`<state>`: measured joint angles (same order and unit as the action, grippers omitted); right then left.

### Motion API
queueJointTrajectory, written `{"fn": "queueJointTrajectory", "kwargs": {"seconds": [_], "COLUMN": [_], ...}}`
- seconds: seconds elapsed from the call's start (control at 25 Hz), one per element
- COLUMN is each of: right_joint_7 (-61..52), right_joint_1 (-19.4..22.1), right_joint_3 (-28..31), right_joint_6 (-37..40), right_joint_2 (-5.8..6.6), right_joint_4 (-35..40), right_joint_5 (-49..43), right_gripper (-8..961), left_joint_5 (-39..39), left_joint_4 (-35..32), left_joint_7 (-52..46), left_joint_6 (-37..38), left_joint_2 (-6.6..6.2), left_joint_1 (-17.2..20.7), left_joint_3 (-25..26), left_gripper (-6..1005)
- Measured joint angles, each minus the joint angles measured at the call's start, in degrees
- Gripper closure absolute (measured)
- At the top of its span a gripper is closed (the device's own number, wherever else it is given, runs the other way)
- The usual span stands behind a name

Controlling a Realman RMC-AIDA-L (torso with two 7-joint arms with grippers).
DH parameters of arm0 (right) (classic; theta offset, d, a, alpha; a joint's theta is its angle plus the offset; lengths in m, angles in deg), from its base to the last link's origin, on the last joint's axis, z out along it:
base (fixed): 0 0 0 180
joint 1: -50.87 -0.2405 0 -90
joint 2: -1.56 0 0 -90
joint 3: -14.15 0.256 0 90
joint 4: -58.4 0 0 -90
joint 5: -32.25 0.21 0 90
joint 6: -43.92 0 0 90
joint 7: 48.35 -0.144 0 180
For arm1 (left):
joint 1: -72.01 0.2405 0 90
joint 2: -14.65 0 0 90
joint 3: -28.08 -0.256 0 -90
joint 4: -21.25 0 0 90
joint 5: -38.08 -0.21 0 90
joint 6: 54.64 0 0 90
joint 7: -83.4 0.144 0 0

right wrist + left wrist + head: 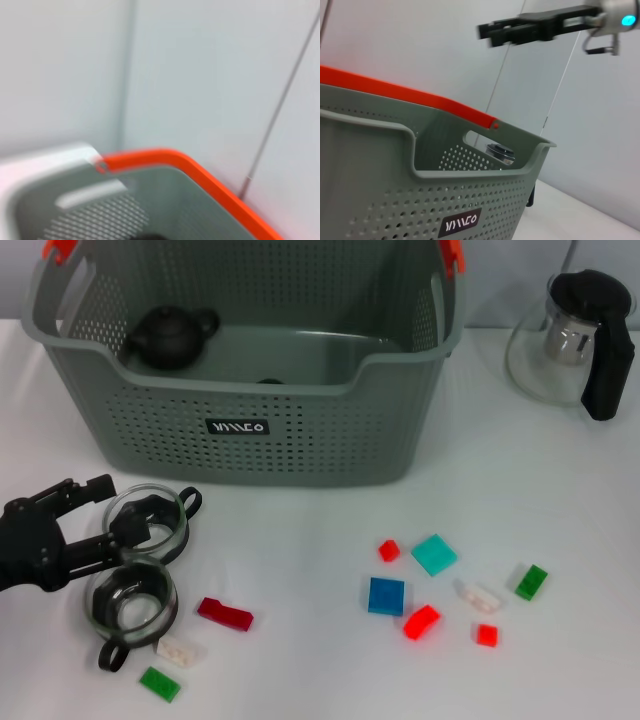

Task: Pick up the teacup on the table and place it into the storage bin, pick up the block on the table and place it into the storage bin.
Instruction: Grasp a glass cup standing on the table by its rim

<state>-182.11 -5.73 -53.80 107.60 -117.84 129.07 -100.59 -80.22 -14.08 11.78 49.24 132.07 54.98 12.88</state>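
Neither step looks finished: the storage bin (250,390) holds a black teapot (168,335) but no teacup or block that can be made out. Two glass teacups sit on the surface, and the left hand (105,530) is well above them, its black fingers spread above the rim of the farther teacup (148,523), clear of the glass, not yet lifted. The nearer teacup (130,602) lies below that hand. Blocks, among them a dark red block (225,614), are scattered beyond. The right hand (520,30) hangs high above the bin; whether it is parted or closed cannot be told.
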Motion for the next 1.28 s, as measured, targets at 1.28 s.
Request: {"fn": "queueJointTrajectory", "kwargs": {"seconds": [1.28], "right_joint_7": [66.0], "right_joint_1": [34.2], "right_joint_3": [15.7], "right_joint_6": [29.4], "right_joint_2": [-0.71], "right_joint_4": [-28.2], "right_joint_5": [31.4], "right_gripper": [213], "left_joint_5": [-0.4], "left_joint_4": [-4.0], "left_joint_7": [-2.7], "left_joint_6": [4.7], "left_joint_2": [-0.58], "left_joint_1": [-2.0], "left_joint_3": [-0.9], "left_gripper": [114]}}
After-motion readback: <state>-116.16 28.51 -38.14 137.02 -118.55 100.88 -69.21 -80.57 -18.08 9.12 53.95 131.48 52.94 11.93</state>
